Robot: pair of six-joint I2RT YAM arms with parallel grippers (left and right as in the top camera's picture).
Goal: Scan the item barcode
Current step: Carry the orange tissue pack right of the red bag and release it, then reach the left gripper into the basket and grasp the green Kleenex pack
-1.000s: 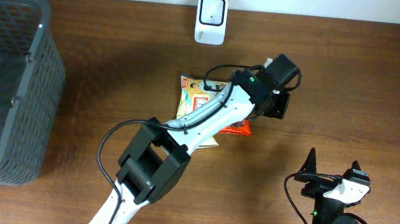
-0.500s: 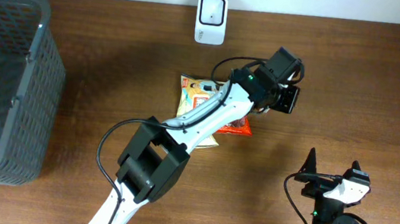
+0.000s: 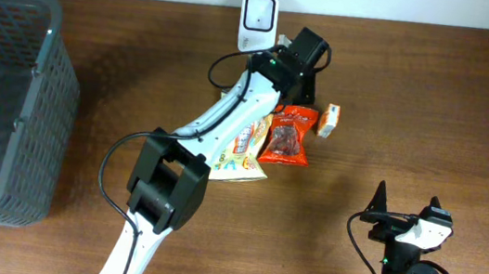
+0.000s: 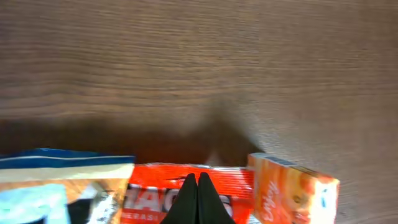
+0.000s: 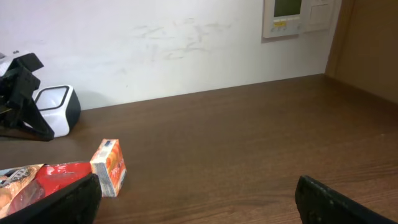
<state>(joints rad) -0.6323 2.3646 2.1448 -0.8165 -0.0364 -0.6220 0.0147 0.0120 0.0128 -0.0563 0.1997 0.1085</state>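
Observation:
A white barcode scanner (image 3: 258, 24) stands at the table's back edge. In front of it lie a red snack bag (image 3: 289, 135), a small orange box (image 3: 329, 120) just to the bag's right, and a yellow and blue snack bag (image 3: 241, 151) partly under the left arm. My left gripper (image 3: 300, 97) is shut and holds nothing. In the left wrist view its tips (image 4: 198, 186) hover over the red bag's (image 4: 155, 190) top edge, with the orange box (image 4: 292, 193) to the right. My right gripper (image 3: 407, 199) rests open at the front right, holding nothing.
A dark mesh basket (image 3: 38, 102) stands at the left end of the table with something small in its corner. The right wrist view shows the scanner (image 5: 57, 107), the orange box (image 5: 109, 167) and a white wall behind the table.
The left arm has swung left and back, from right of the bags to just beside the scanner. The orange box, hidden under the gripper before, now shows on the table. The right arm is still.

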